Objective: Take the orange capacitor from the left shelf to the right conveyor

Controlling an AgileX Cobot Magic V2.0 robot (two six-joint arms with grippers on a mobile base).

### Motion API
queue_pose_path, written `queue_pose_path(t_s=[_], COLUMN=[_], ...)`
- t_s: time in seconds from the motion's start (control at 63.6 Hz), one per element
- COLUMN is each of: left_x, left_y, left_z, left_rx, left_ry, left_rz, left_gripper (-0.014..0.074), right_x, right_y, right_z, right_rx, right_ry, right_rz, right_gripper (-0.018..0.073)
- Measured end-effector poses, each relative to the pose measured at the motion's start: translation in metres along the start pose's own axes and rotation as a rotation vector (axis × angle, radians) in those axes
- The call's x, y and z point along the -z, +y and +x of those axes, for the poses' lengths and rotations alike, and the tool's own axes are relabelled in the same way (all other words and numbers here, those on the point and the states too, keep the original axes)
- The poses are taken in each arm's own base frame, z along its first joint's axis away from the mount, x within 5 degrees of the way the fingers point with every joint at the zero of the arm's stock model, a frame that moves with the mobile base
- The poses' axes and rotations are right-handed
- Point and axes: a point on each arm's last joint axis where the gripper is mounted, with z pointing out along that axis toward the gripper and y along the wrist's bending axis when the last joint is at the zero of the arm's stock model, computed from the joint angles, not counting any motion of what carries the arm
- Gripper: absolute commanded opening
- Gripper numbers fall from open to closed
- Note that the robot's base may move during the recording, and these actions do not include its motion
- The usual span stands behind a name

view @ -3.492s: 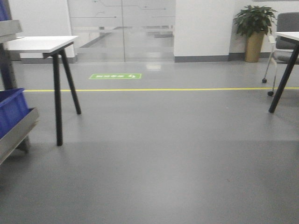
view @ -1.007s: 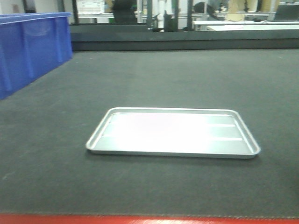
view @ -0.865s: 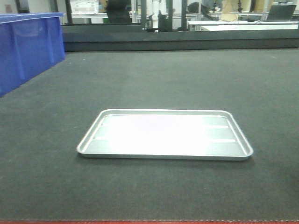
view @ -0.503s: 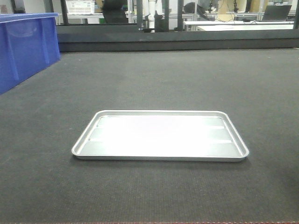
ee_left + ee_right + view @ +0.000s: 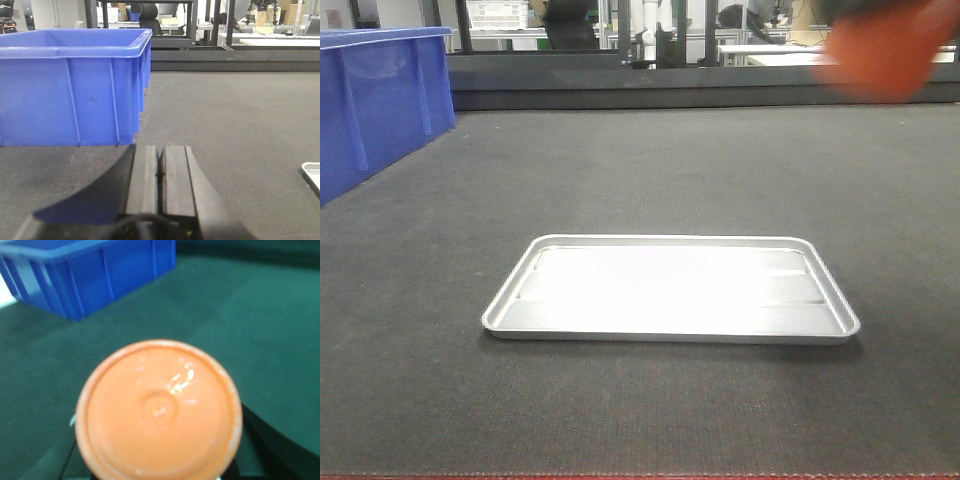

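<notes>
Orange capacitor point(image 5: 159, 410) is sitting clamped in the right gripper point(image 5: 160, 467), jaws mostly hidden beneath it. Glossy flat top, raised rim and centre dimple are showing. It's hanging blurred above the right conveyor point(image 5: 620, 170), up-right of the silver tray point(image 5: 665, 339). Left gripper point(image 5: 160, 165) fingers are pressing together, empty.

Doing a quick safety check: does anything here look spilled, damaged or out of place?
Nothing stands out. The silver tray lies flat and empty on the right conveyor, and the blue bin stands upright. The orange blur at the front view's top right is the orange capacitor, carried in the air.
</notes>
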Motion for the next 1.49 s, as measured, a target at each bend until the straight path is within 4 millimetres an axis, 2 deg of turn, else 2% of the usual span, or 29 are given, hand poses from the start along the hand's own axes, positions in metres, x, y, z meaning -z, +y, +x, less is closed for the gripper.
queue_pose_path(t_s=[0.047,0.157,0.378,0.456,0.613,0.645,0.724,1.133,1.227,1.337,1.384,1.431,1.494], left_x=[0.000,0.000,0.000,0.000,0.000,0.000,0.000,0.000,0.000,0.000,0.000,0.000,0.000], left_y=[0.000,0.000,0.000,0.000,0.000,0.000,0.000,0.000,0.000,0.000,0.000,0.000,0.000], left_z=[0.000,0.000,0.000,0.000,0.000,0.000,0.000,0.000,0.000,0.000,0.000,0.000,0.000], left_rx=[0.000,0.000,0.000,0.000,0.000,0.000,0.000,0.000,0.000,0.000,0.000,0.000,0.000], left_ry=[0.000,0.000,0.000,0.000,0.000,0.000,0.000,0.000,0.000,0.000,0.000,0.000,0.000], left_rz=[0.000,0.000,0.000,0.000,0.000,0.000,0.000,0.000,0.000,0.000,0.000,0.000,0.000], left_gripper=[-0.0105,-0.0105,-0.0105,-0.0105,-0.0105,-0.0105,-0.0105,-0.0105,-0.0105,-0.0105,-0.0105,-0.0105,-0.0105], right_x=[-0.022,-0.058,-0.108,-0.120,-0.132,-0.134,-0.135,-0.135,-0.130,-0.116,-0.108,-0.098,-0.084], right_y=[-0.002,-0.004,-0.009,-0.011,-0.010,-0.010,-0.009,-0.009,-0.007,-0.003,-0.001,0.000,0.002], right_z=[0.010,0.026,0.065,0.073,0.069,0.067,0.064,0.066,0.054,0.028,0.016,0.005,-0.006], right_rx=[-0.001,-0.001,0.044,0.059,0.064,0.064,0.066,0.069,0.076,0.086,0.087,0.083,0.075], right_ry=[0.032,0.012,0.023,0.051,0.039,0.036,0.025,0.059,0.021,-0.070,-0.106,-0.127,-0.134], right_rz=[0.006,0.005,0.009,0.013,0.012,0.011,0.010,0.011,0.001,-0.016,-0.020,-0.022,-0.022], right_gripper=[0.0054,0.0054,0.0078,0.0181,0.0614,0.0647,0.0622,0.0623,0.0623,0.0616,0.0584,0.0494,0.0272])
